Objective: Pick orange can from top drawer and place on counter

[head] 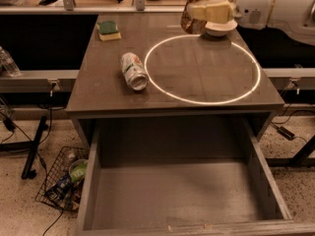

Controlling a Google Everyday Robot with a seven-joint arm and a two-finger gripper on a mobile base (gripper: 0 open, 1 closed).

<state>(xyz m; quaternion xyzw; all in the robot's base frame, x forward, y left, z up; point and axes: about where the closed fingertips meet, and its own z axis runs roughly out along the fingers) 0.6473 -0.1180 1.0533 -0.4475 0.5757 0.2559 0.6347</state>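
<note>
Gripper (198, 14) high over counter (197, 75) far edge — orange can (193, 26) between its fingers (216, 11)

1. At the far right of the grey-brown wood-grain desk (98, 85), the robot's gripper (209, 10) holds the small orange-brown aluminium can (190, 19) aloft, fingers (219, 11) clamped around it, just above a round white bowl (221, 30).
2. A white and green drink can (134, 71) lies on its side left of the desk's white circle (202, 103); a green and yellow sponge (109, 30) sits behind it.
3. The wide grey-brown wooden drawer (172, 200) stands open in front, below the desk.
</note>
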